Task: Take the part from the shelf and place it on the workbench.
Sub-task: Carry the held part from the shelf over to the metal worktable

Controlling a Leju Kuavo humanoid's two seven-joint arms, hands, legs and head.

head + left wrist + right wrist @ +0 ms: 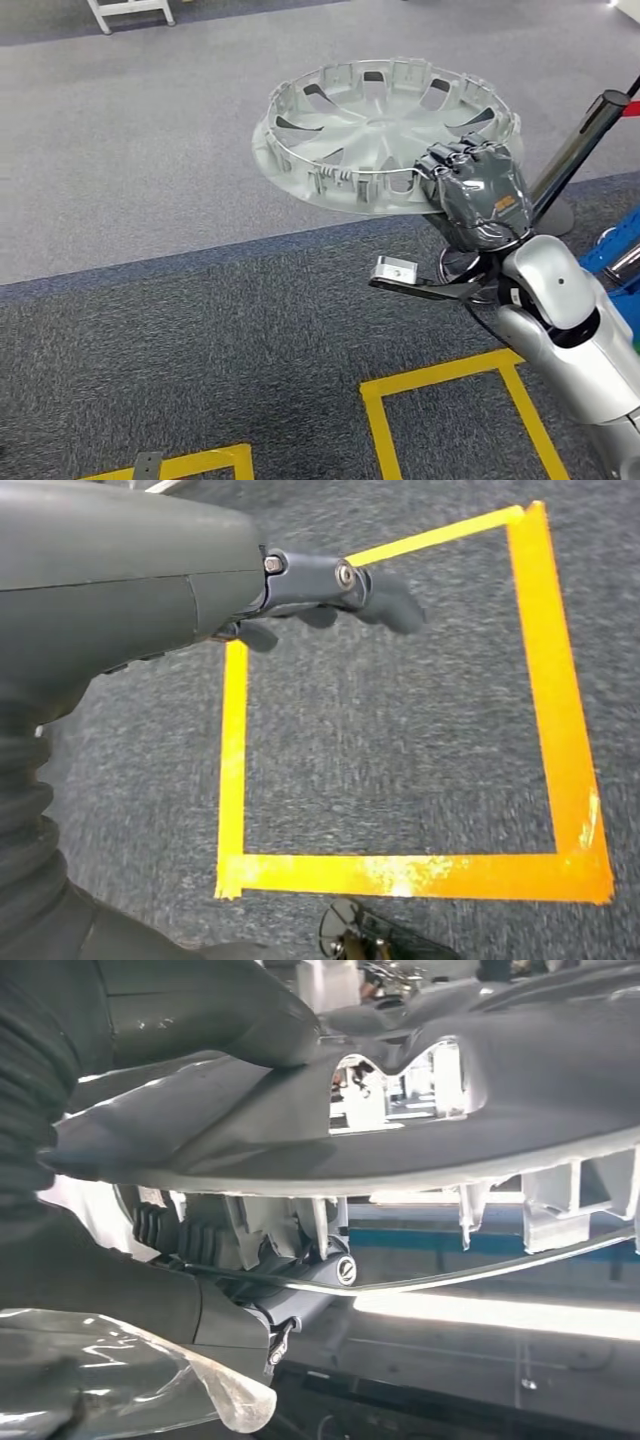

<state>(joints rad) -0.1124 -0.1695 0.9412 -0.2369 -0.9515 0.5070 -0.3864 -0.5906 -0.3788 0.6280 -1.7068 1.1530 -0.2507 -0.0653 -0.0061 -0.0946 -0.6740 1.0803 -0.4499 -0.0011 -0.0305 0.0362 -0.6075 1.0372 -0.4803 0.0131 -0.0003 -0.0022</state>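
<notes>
The part is a silver wheel cover (381, 130), held level in the air above the grey carpet, its hollow ribbed side up. My right hand (474, 190) grips its near right rim. In the right wrist view the cover's rim (423, 1130) runs across the picture, with my thumb on one face and my dark fingers (181, 1240) curled against the other. My left hand (317, 595) hangs over the floor beside a square of yellow tape, fingers stretched out with nothing in them.
Grey carpet with yellow tape squares (453, 385) lies below me. A dark post on a round base (577, 150) leans at the right, next to blue bins (615, 250). A white frame's legs (132, 12) stand at the far left.
</notes>
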